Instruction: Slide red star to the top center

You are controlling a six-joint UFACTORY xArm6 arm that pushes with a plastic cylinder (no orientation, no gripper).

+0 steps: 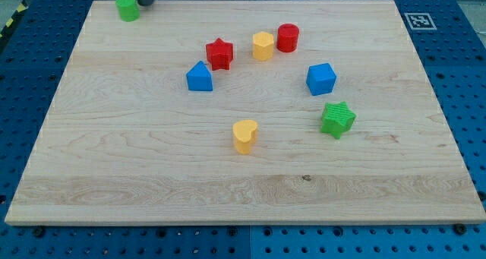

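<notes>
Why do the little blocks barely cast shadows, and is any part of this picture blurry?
In the camera view the light is soft and even, so the red star and green star throw only faint shadows on the wooden board; no glare shows there. The blocks look sharp; only my tip, a dark shape cut off at the view's top beside the green cylinder, is blurred.

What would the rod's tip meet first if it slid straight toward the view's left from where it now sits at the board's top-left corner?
Most likely the green block. My tip sits just to its right, nearly touching, though depth is unclear. The red star lies elsewhere.
</notes>
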